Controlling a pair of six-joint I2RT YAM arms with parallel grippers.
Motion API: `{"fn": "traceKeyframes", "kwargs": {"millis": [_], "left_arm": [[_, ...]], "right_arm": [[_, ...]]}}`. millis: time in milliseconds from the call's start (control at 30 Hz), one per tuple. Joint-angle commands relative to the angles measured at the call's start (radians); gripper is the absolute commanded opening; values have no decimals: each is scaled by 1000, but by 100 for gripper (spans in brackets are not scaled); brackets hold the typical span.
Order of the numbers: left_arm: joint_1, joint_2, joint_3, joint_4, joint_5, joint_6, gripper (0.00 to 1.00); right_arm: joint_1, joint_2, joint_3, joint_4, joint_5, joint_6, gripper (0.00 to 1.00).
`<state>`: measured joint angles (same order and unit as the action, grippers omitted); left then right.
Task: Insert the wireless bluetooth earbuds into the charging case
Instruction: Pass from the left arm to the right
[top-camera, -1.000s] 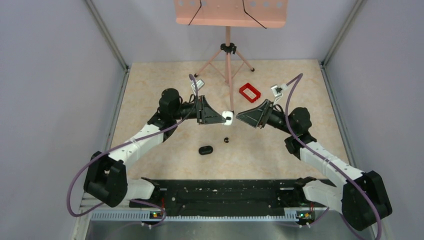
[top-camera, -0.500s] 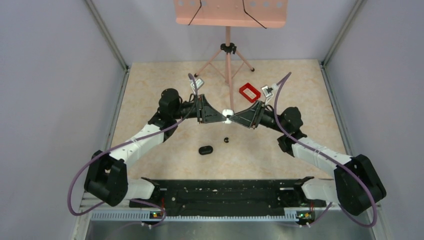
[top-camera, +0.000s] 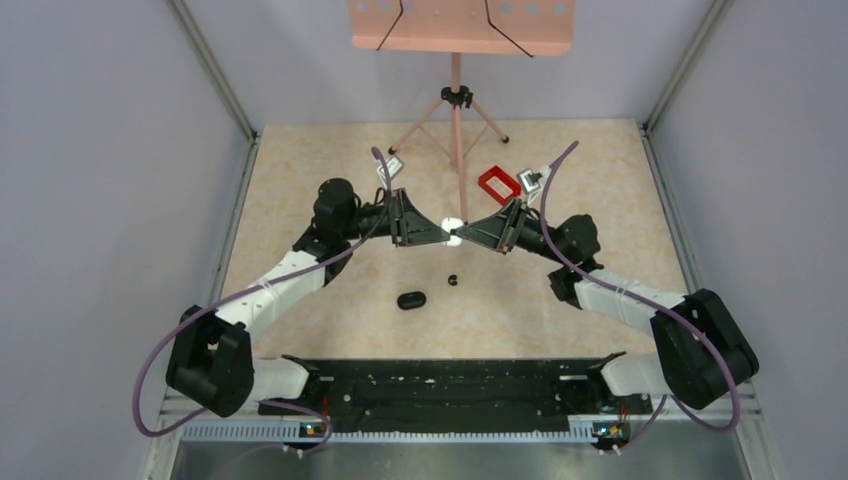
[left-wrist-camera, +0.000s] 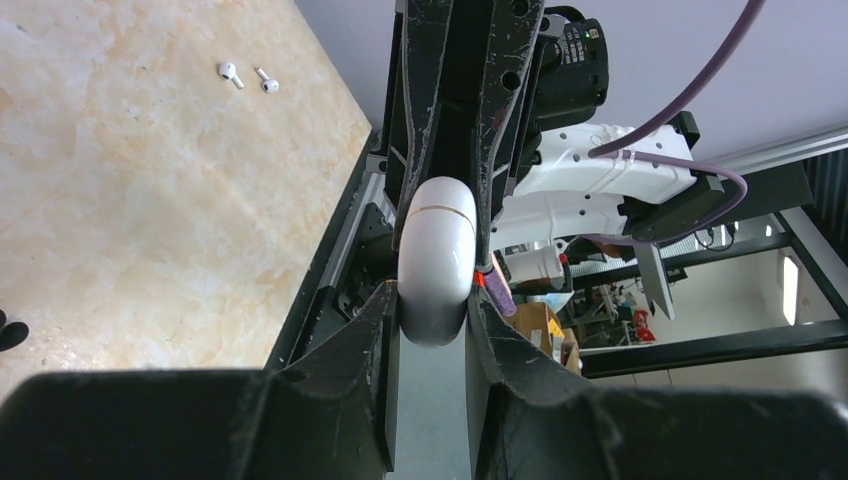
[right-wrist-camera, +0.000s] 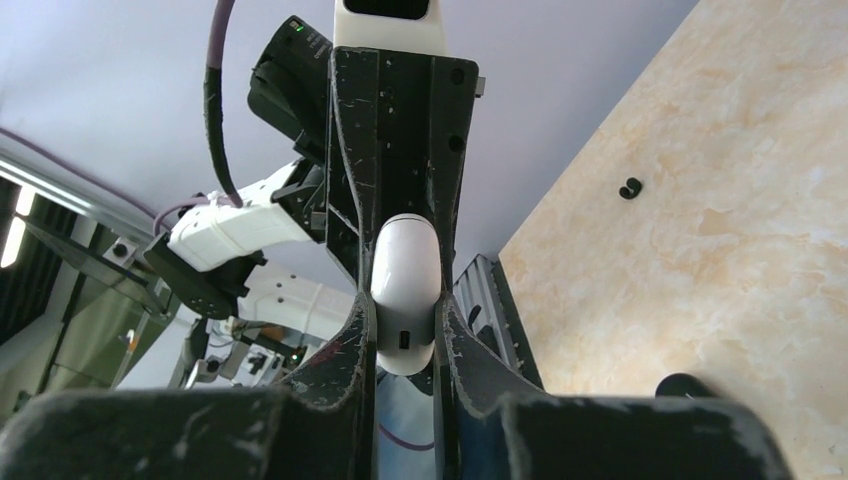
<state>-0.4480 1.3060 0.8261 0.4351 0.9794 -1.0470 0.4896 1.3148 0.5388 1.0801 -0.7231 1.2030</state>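
Note:
A glossy black oval is lying on the table, in front of both grippers; its edge shows in the right wrist view (right-wrist-camera: 685, 385). One tiny black earbud (top-camera: 453, 280) lies just right of it, also in the right wrist view (right-wrist-camera: 630, 187). My left gripper (top-camera: 445, 232) and right gripper (top-camera: 463, 234) meet tip to tip above the table. Both are shut on the same small white rounded charging case, which has a lid seam (left-wrist-camera: 435, 260) and a port (right-wrist-camera: 404, 338).
A red rectangular frame (top-camera: 499, 185) lies behind the right gripper. A pink stand's tripod (top-camera: 456, 120) stands at the back centre. Two tiny white stemmed buds (left-wrist-camera: 245, 77) lie on the table in the left wrist view. The black base rail (top-camera: 450, 385) runs along the near edge.
My right gripper moved left to the white object that the left gripper was holding and closed on it. The left arm barely moved. The black oval and bud have not moved.

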Motion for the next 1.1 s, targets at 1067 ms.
{"fn": "traceKeyframes", "kwargs": {"millis": [1067], "left_arm": [[-8, -78, 20, -37, -30, 59, 12]], "right_arm": [[42, 48, 97, 43, -68, 21, 0]]}}
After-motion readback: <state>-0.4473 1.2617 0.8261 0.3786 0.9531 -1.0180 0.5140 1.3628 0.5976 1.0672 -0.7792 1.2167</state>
